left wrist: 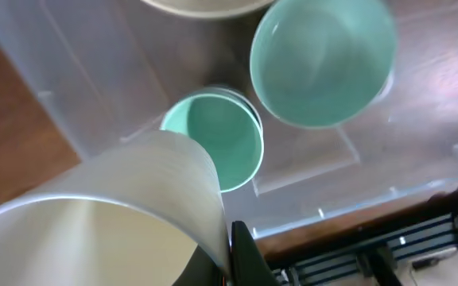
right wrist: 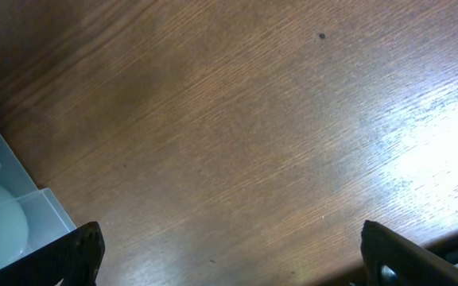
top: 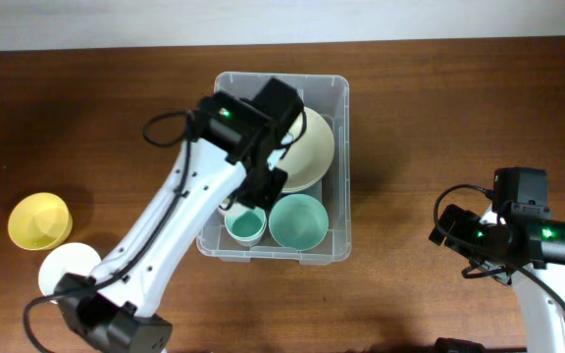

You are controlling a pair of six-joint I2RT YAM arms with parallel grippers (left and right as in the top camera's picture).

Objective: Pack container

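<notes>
My left claw (left wrist: 230, 253) is squeezed narrow on the thin wall of a cream cup (left wrist: 94, 222), which hangs at its tip. The bin (top: 342, 176) lies directly beneath this claw. On its floor a small green cup (left wrist: 221, 147) sits just below the held cup, a wider green bowl (left wrist: 324, 59) is to its right, and a big cream dish (top: 312, 147) is beyond that. My right claw (right wrist: 230, 234) stands wide and empty over bare table (right wrist: 253, 103), with a corner of the bin off to its left. I judge the bin to be light for its bulk. It is thin clear plastic, likely to flex at the walls, and glossy enough to slip on the wood if I bump it. If I must steady it, I would take the rolled rim near a corner, where it looks stiffest, not a smooth wall. The cup seems light, hard and slick, so a rim pinch may let it swing.
</notes>
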